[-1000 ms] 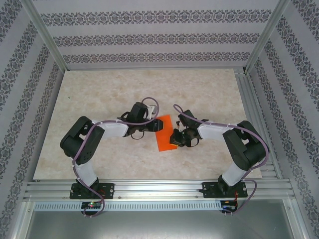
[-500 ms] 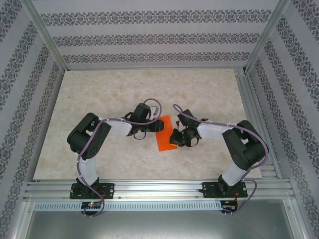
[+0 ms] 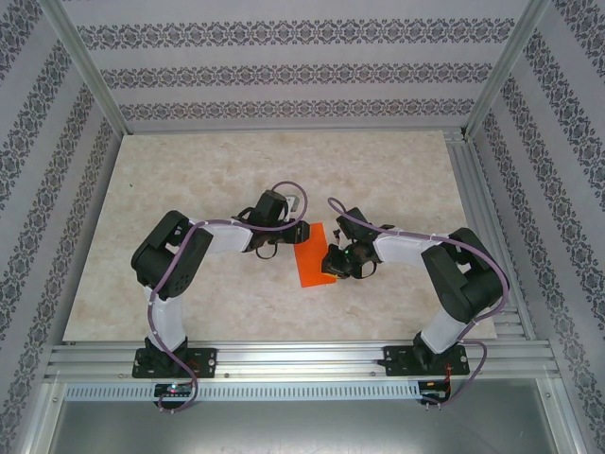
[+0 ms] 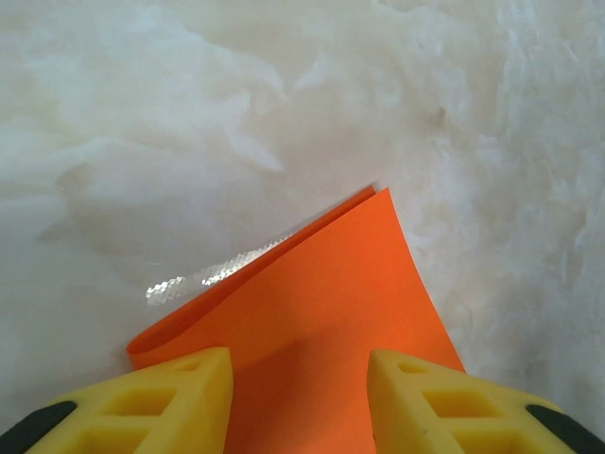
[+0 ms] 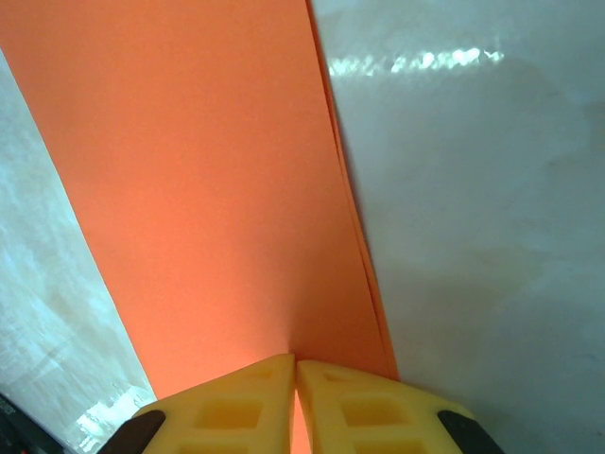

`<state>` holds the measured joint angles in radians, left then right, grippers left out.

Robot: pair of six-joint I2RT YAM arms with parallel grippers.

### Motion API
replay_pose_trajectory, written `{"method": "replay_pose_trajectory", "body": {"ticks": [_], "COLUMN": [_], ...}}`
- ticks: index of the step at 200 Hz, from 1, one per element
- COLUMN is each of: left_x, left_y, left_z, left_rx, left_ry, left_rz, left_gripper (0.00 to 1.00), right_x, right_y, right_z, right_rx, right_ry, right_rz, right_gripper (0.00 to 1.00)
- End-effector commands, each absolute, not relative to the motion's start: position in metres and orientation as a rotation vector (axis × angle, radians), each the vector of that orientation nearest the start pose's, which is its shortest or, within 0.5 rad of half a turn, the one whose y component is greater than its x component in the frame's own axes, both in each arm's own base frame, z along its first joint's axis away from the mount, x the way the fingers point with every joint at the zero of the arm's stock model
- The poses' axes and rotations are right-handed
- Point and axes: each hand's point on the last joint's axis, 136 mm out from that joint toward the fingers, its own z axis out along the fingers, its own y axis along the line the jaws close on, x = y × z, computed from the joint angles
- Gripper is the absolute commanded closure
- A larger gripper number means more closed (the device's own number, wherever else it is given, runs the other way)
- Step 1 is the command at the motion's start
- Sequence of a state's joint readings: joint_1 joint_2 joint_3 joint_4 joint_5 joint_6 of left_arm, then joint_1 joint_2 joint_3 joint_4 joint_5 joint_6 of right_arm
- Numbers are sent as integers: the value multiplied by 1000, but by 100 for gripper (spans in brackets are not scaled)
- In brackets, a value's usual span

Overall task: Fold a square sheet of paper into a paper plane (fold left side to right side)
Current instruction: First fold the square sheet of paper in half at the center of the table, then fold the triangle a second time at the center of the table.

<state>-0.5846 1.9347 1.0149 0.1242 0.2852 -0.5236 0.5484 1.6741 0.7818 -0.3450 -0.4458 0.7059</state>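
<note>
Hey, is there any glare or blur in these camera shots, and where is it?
Left wrist view: a speckled glare streak on the table beside the sheet of paper. Right wrist view: a bright glare patch on the table, upper right. Top external view: even light, everything sharp.

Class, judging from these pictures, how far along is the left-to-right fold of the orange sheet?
Done: the orange sheet lies doubled, two layers showing at its edge. In hand: the right claw is shut and pressing down on the sheet inside that edge, and the open left claw sits over the fold side. To do: that fold bulges rounded, so it likely needs pressing into a crease.
</note>
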Motion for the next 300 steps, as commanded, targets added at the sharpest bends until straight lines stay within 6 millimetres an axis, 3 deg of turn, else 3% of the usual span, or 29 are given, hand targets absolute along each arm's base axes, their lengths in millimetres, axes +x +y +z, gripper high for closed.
{"method": "replay_pose_trajectory", "body": {"ticks": [1, 52, 99, 126, 154, 186, 206, 234, 258, 300], "left_x": [391, 403, 427, 435, 433, 412, 386, 341, 306, 282], "left_y": [-276, -257, -252, -255, -253, -244, -239, -253, -272, -290], "left_z": [12, 7, 18, 39, 80, 124, 135, 126, 111, 101], "left_rx": [172, 113, 108, 123, 147, 149, 135, 153, 175, 175], "left_ry": [2514, 2515, 2498, 2465, 2400, 2335, 2314, 2363, 2413, 2415], "left_rz": [-682, -657, -660, -696, -700, -728, -780, -893, -929, -945], "left_gripper": [56, 55, 54, 53, 50, 48, 48, 48, 47, 47], "right_x": [196, 194, 195, 202, 223, 249, 255, 244, 232, 220], "right_y": [183, 183, 185, 194, 211, 222, 212, 191, 194, 198], "right_z": [-41, -40, -39, -31, 0, 57, 71, 53, 40, 26], "right_rx": [185, 183, 185, 165, 125, 78, 90, 96, 118, 195], "right_ry": [3222, 3223, 3217, 3183, 3066, 2891, 2851, 2931, 2965, 2989], "right_rz": [467, 472, 480, 539, 670, 768, 743, 646, 718, 834], "right_gripper": [87, 87, 86, 85, 82, 69, 64, 62, 62, 62]}}
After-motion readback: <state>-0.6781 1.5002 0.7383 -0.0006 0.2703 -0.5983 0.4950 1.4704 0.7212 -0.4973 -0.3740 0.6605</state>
